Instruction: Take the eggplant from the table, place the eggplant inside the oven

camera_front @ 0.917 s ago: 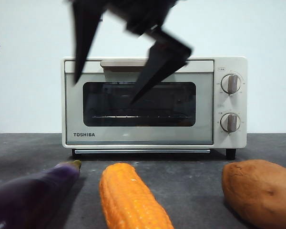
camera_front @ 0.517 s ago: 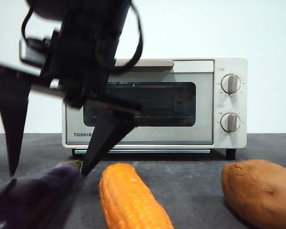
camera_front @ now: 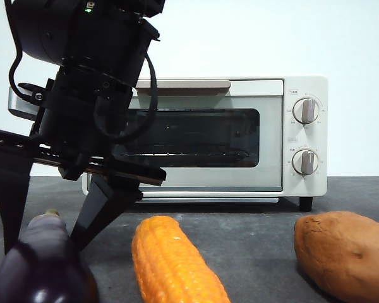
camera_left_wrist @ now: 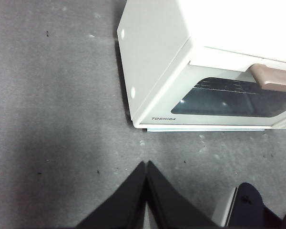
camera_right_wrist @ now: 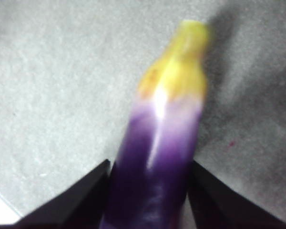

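Observation:
The dark purple eggplant (camera_front: pixel 41 265) lies at the front left of the grey table (camera_front: pixel 252 227), its end facing the front camera and its greenish stem on top. My right gripper (camera_front: pixel 47 237) has come down over it, one black jaw pressed against each side. In the right wrist view the eggplant (camera_right_wrist: pixel 157 157) fills the gap between the jaws of the right gripper (camera_right_wrist: pixel 149 164). The cream TOSHIBA oven (camera_front: pixel 202 136) stands behind with its door closed. My left gripper (camera_left_wrist: pixel 146 164) hangs shut and empty above the table, left of the oven (camera_left_wrist: pixel 190 71).
An orange-yellow corn cob (camera_front: pixel 174 262) lies just right of the eggplant. A brown-orange sweet potato (camera_front: pixel 344 252) sits at the front right. Part of the right arm (camera_left_wrist: pixel 250 205) shows in the left wrist view.
The right arm swung from in front of the oven down to the left. Its jaws closed in on the eggplant, which has turned end-on to the front camera.

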You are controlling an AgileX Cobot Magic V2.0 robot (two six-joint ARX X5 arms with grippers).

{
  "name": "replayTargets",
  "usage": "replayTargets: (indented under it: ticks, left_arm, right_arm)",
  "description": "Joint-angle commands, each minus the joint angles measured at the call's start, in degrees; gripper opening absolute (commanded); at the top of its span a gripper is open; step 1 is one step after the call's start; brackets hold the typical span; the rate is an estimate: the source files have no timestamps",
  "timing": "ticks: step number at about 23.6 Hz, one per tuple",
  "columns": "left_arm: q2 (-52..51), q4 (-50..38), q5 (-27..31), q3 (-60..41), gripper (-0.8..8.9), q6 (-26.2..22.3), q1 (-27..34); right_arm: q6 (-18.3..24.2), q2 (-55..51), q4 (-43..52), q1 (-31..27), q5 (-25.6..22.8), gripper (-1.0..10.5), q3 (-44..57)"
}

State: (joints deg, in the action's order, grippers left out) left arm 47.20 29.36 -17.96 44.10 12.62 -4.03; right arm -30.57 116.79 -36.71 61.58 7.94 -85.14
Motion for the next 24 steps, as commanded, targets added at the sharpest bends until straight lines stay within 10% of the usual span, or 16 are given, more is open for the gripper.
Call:
replayTargets:
  ticks: [1, 13, 24]
  left_arm:
    - [0.35, -0.66, 0.42, 1.27, 0.06, -1.68, -0.11]
    - [1.53, -0.66, 2.12, 9.90, 0.06, -2.93, -0.24]
    - [13.25, -0.74, -0.13, 17.20, 0.06, -2.54, -8.35]
  right_arm:
    - [-0.96, 1.49, -1.11, 0.90, 0.22, 1.6, -3.13]
    - [20.65, -5.42, -38.45, 1.60, -0.17, 1.6, -20.31]
    - [23.89, -24.20, -44.46, 2.54, -24.11, 1.6, -20.06]
